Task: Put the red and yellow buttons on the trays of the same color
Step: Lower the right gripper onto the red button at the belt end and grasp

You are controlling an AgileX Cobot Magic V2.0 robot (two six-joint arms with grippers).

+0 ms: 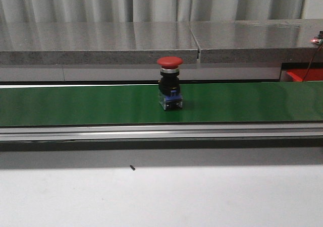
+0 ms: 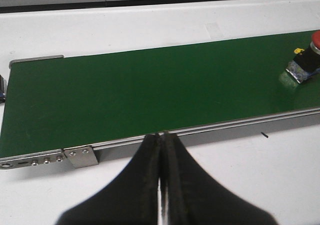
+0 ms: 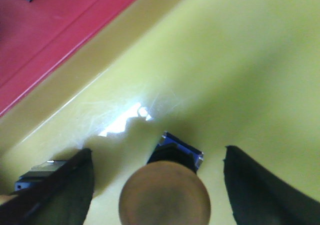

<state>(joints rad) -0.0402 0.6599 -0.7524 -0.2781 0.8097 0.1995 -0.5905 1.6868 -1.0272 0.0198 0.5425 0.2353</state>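
Yellow button stands between the right pincer's spread fingers, untouched, inside yellow tray; left pincer closed, empty, red button well away.

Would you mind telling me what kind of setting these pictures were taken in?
Probably a lab mock-up of a factory sorting line: a green conveyor belt carries a red button, and yellow tray and red tray sit side by side as sorting bins.
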